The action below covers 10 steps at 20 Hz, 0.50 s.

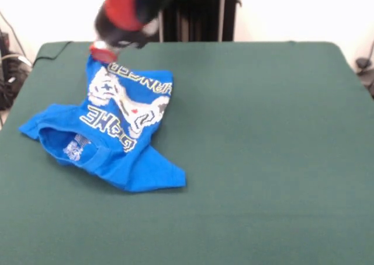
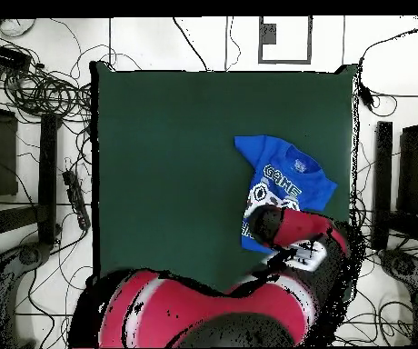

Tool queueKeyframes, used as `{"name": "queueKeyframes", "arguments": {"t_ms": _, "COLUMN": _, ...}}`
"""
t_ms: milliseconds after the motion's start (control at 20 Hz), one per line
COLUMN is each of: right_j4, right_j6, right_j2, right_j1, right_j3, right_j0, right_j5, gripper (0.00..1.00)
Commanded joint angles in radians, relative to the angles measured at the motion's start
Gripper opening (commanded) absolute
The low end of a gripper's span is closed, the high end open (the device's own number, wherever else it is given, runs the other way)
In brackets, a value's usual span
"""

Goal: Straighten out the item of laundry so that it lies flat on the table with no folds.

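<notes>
Shirt: the blue T-shirt (image 1: 117, 125) lies crumpled on the table (image 1: 263, 148), in the half nearer the robot and close to one of the table's side edges. Print faces up, with the collar and label toward the side away from the robot.

Lie of cloth: not flat. The hem end is about as wide as the body, one corner at the gripper; one sleeve spreads toward the near side edge, the other points toward the table's middle. Creases cross the printed chest.

Gripper: the gripper (image 1: 104, 52) sits at the hem end, at or just above the cloth. It is blurred in the front view and partly hidden from overhead. It is clenched; cannot tell whether it has any fabric.

Step in hand: likely working the hem end, either taking hold or drawing it toward the robot's edge to pull the body straight.

Next move calls for: a pull of the hem along the shirt's length, away from the collar. Judgement only.

Edges: little room remains between hem and the robot-side edge, and the side edge is close to the outer sleeve.

Open room: a wide stretch of bare green cloth across the middle and toward the opposite side edge; nothing else lies on it.
</notes>
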<state>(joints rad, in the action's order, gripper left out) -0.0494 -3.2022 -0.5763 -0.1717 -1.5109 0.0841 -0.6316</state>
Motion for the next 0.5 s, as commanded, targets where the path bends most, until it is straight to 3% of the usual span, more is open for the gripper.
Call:
{"name": "queueKeyframes", "arguments": {"t_ms": 50, "right_j4": 0.031, "right_j6": 0.36, "right_j2": 0.469, "right_j1": -0.121, "right_j3": -0.234, "right_j0": 0.261, "right_j5": -0.025, "gripper": 0.0}}
{"name": "queueKeyframes", "arguments": {"t_ms": 200, "right_j4": -0.058, "right_j6": 0.387, "right_j2": 0.504, "right_j1": -0.135, "right_j3": -0.209, "right_j0": 0.304, "right_j5": -0.077, "gripper": 0.0}}
{"name": "queueKeyframes", "arguments": {"t_ms": 300, "right_j4": -0.163, "right_j6": 0.315, "right_j2": 0.407, "right_j1": -0.121, "right_j3": -0.137, "right_j0": 0.214, "right_j5": -0.024, "gripper": 0.0}}
{"name": "queueKeyframes", "arguments": {"t_ms": 500, "right_j4": -0.354, "right_j6": -0.025, "right_j2": 0.069, "right_j1": 0.02, "right_j3": 0.032, "right_j0": -0.08, "right_j5": 0.098, "gripper": 0.0}}
